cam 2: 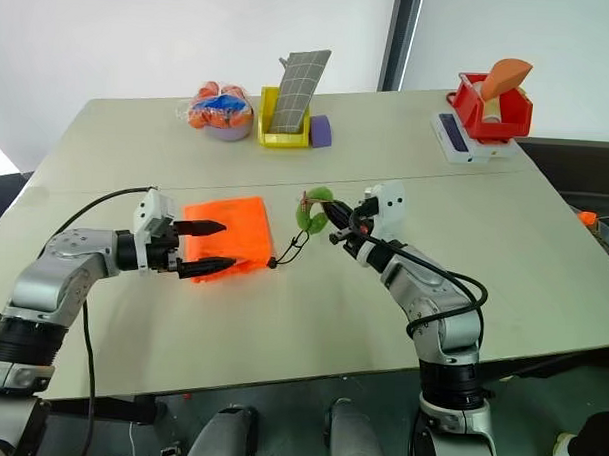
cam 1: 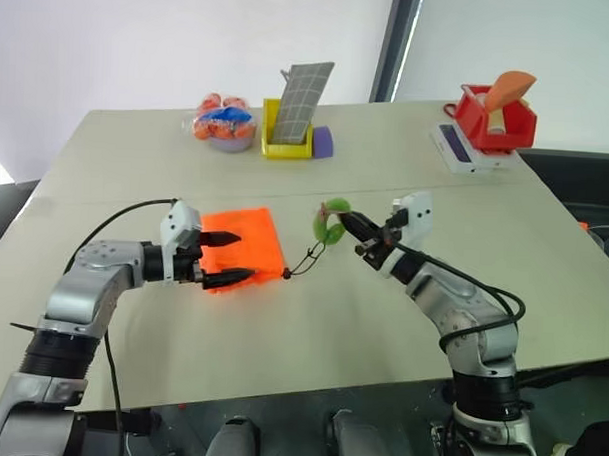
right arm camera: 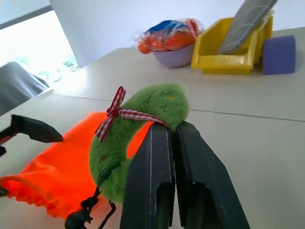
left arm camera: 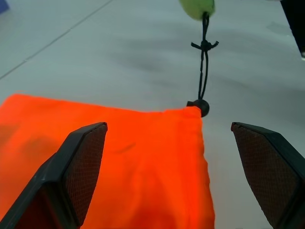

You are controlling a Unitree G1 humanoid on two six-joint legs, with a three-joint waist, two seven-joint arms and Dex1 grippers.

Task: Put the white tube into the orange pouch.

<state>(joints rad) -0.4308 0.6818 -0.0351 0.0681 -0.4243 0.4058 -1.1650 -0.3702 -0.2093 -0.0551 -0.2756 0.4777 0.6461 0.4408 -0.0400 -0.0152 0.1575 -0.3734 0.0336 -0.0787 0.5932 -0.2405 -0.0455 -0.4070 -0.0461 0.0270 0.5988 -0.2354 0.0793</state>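
Orange pouch point(cam 1: 242, 248) is lying flat on the worktop point(cam 1: 401, 321), mouth facing the right gripper point(cam 1: 347, 223), whose jaws are pinching its green fuzzy ring point(cam 1: 330, 221), while the nearer left gripper point(cam 1: 226, 258) is hovering with jaws spread above it, the white tube unseen.

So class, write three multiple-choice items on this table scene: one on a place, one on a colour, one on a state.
1. Where does the bright orange fabric pouch lie?
A. in the yellow plastic bin
B. flat on the table
C. in the red bin

2. What colour is the fuzzy ring on the pouch's black cord?
A. green
B. blue
C. white

3. How do the left gripper jaws stand?
A. shut on the pouch
B. shut on the cord
C. open over the pouch

Key: B, it lies on the tabletop; A, the fuzz is green; C, both jaws stand wide apart.
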